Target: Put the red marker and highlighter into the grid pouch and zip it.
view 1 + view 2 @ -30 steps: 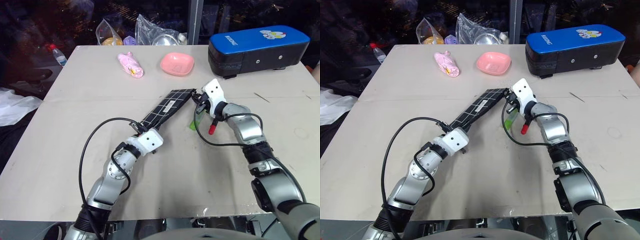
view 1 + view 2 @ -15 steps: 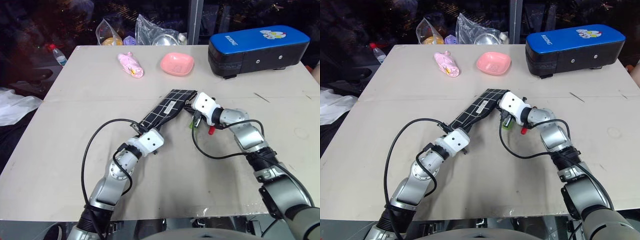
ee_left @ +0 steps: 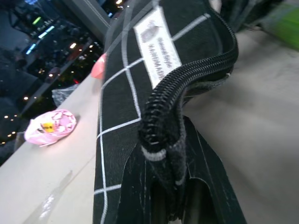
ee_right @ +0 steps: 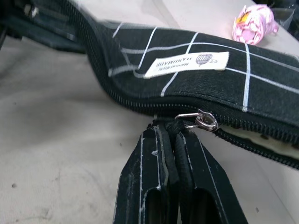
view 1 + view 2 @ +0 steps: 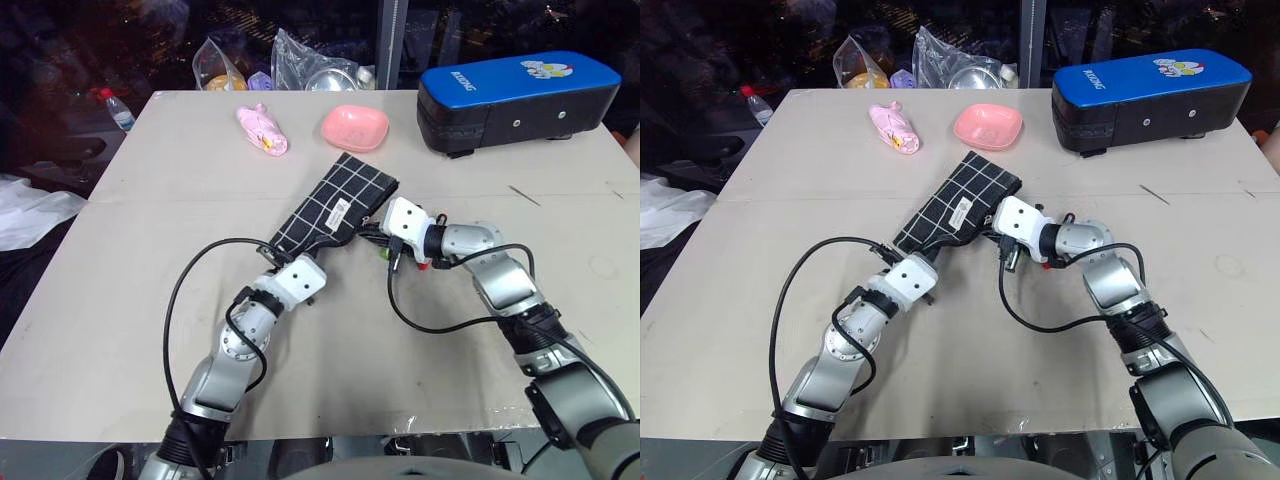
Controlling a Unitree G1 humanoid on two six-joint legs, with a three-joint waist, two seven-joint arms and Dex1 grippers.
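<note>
The grid pouch (image 5: 338, 203) lies slanted at mid-table, its white label facing up. My left gripper (image 5: 285, 251) is shut on the pouch's near end, pinching the zipper seam (image 3: 163, 140). At the pouch's right edge my right gripper (image 5: 374, 233) is shut on the black zipper pull (image 4: 174, 125), just below the silver slider ring (image 4: 202, 119). The zip gapes on one side of the slider. Beside the right wrist, a bit of the green highlighter (image 5: 384, 252) and the red marker's red tip (image 5: 424, 264) lie on the table, mostly hidden by the gripper.
A blue-topped black case (image 5: 515, 95) stands at the back right. A pink bowl (image 5: 355, 127) and a pink wrapped item (image 5: 262, 130) sit behind the pouch. Plastic bags (image 5: 300, 60) and a bottle (image 5: 117, 110) line the far left edge.
My right gripper has drawn back and leftward along the pouch's edge with the zipper pull. The pouch has turned from nearly edge-on to face up. The left hand stayed put.
</note>
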